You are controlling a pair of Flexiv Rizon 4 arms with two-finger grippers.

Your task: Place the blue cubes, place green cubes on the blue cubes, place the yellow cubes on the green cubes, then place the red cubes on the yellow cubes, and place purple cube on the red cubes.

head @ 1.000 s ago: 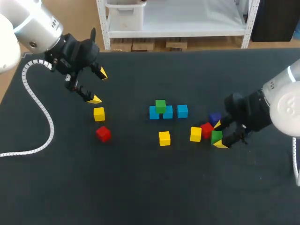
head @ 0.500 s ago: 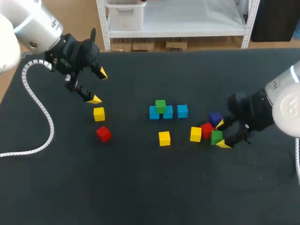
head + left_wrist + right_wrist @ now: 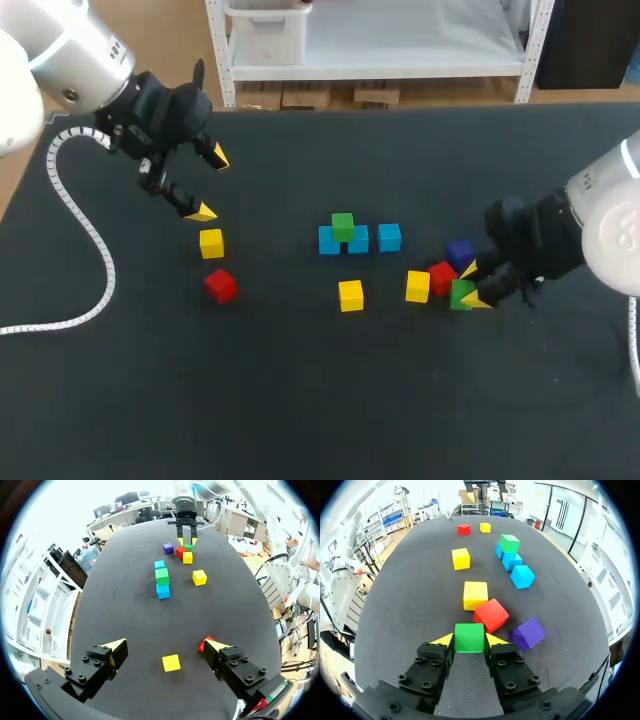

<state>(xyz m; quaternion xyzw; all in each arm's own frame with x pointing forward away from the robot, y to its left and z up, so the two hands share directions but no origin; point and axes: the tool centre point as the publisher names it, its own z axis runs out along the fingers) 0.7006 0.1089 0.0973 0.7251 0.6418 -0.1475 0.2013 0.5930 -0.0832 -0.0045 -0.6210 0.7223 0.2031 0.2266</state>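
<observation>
The right gripper (image 3: 469, 641) has closed on a loose green cube (image 3: 469, 635), one yellow tip against each side. The cube seems to rest on the table (image 3: 300, 400). A red cube (image 3: 491, 615) sits just ahead of it, touching or nearly so, with a purple cube (image 3: 527, 633) beside that.

The likely goal is the row of blue cubes (image 3: 357, 240), which already carries a stacked green cube (image 3: 343, 226) over its first two blocks. A straight upward lift would avoid dragging the red cube. The release should come low and level over the bare end of the row, where the last blue block stands slightly apart.

The left gripper (image 3: 210, 184) is wide open, holds nothing, and hangs well away from the row.

Only the right wrist view shows the fingertips meeting the cube's sides. In the head view the fingers partly hide it. Only the left wrist view shows a yellow cube (image 3: 171, 662) lying between the open left fingers.
</observation>
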